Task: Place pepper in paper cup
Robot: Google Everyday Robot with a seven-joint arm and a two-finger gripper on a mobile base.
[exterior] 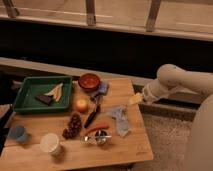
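The pepper (96,128), slim and orange-red, lies flat on the wooden table (135,145) near its front middle. The white paper cup (50,143) stands upright at the front left, about a hand's width left of the pepper. My gripper (135,98) hangs at the end of the white arm over the table's right edge, well to the right of and behind the pepper. It is open and holds nothing.
A green tray (22,97) with food scraps sits at the back left, and a red-brown bowl (89,81) behind centre. Yellow fruit (81,105), dark grapes (73,126), a dark utensil (92,116), a blue cloth (121,120) and a metal object (100,137) crowd the pepper.
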